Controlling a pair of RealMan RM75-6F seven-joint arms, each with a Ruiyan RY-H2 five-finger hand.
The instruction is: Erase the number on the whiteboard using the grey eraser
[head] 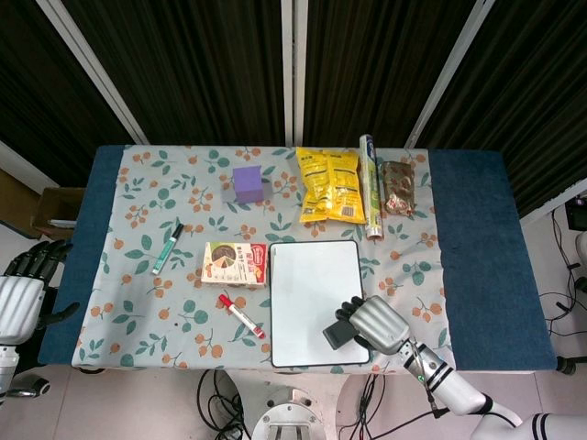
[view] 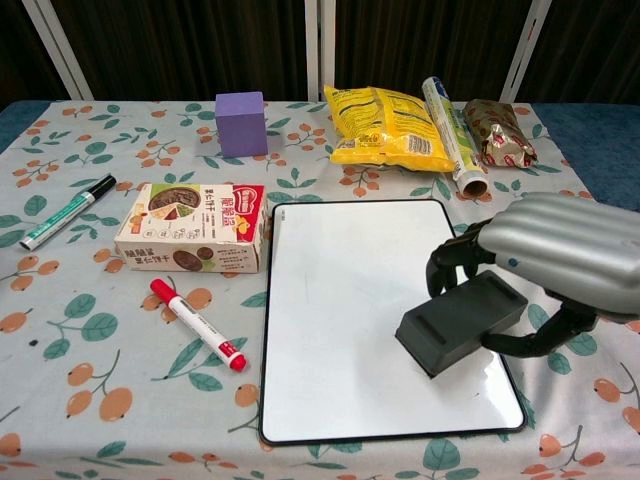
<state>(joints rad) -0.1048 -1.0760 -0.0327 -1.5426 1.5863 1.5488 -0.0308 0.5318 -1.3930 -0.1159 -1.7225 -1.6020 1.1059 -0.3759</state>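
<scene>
The right hand (view: 560, 262) grips the eraser (view: 462, 322), fingers wrapped over its top and far side, and holds it over the near right part of the whiteboard (view: 350, 300); whether its face is pressed flat on the board or slightly raised cannot be told. The step in hand appears to be the wiping stroke, and it looks close to finished, since no number or ink mark shows on the board in either view. To do it well, the eraser's face should sit flat, pressure should be even, and strokes should overlap and stop short of the frame so the board does not slide on the cloth (view: 100, 300). The board lies flat at the table's near middle, just beside the biscuit box (view: 192, 227), its white surface clean and its dark frame unbroken. The eraser is a dark grey block, tilted corner-first toward the board's left. The left hand (head: 23, 291) hangs off the table's left edge, holding nothing, its fingers apart. A red marker (view: 197, 324) lies near the board's left edge.
</scene>
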